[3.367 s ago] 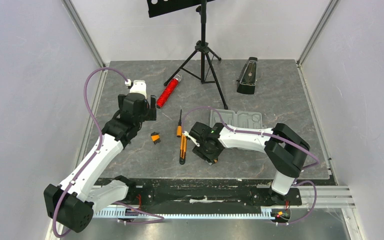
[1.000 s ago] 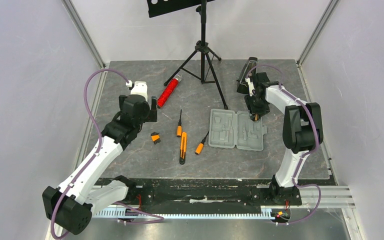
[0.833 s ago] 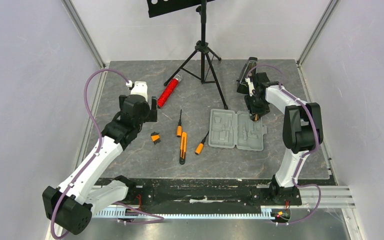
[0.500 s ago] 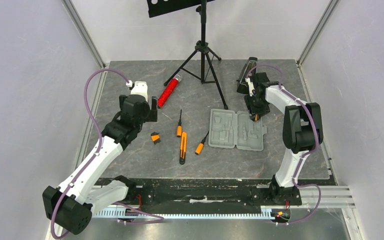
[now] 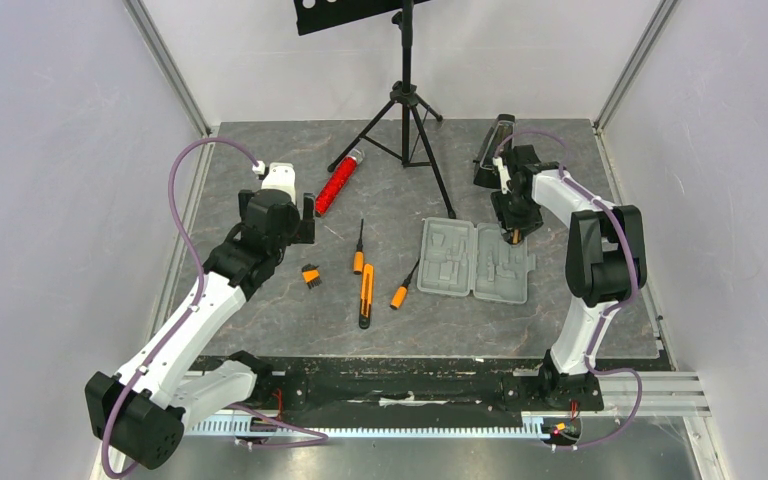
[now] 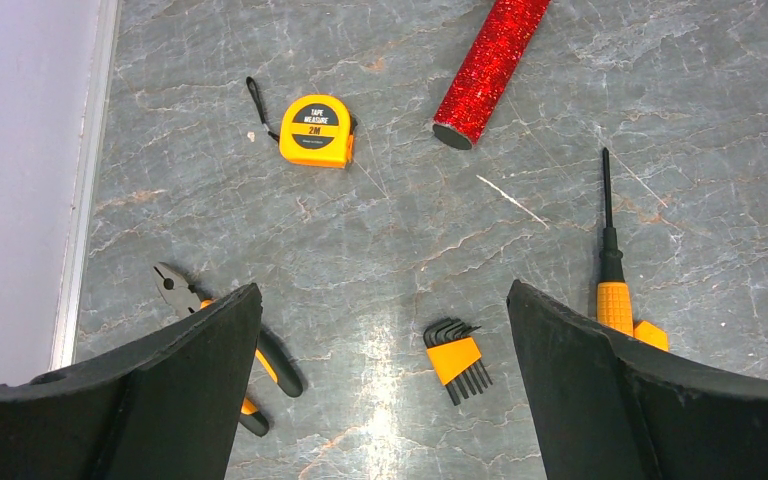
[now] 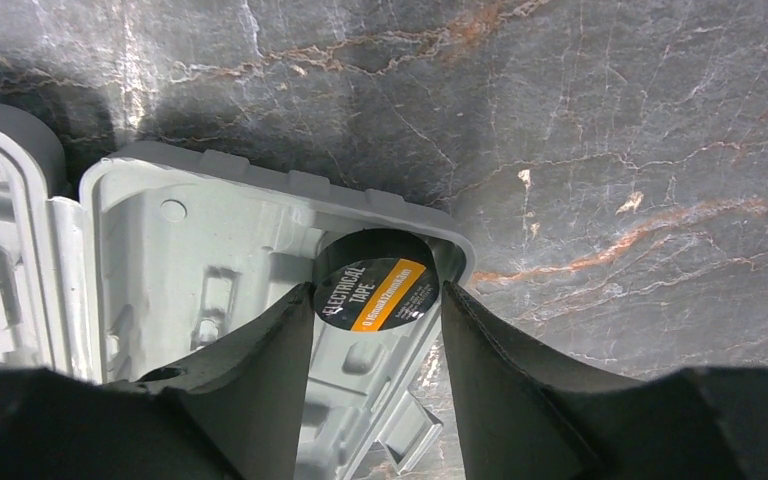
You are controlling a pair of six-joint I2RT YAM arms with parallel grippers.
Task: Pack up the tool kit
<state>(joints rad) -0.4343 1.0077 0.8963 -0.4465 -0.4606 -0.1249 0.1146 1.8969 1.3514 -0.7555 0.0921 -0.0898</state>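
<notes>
My right hand [image 7: 377, 289] grips the tape roll [image 7: 373, 297] across its rim, seemingly light, stiff and slick, with the case [image 7: 190, 245] recess directly beneath.

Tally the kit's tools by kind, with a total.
Screwdrivers: 2
Knife: 1
Hex key set: 1
Pliers: 1
Tape measure: 1
Electrical tape: 1
Total: 7

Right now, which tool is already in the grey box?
The round electrical tape roll, in the grey case's corner between the right gripper's fingers; the tape measure, pliers and screwdrivers lie outside.
</notes>
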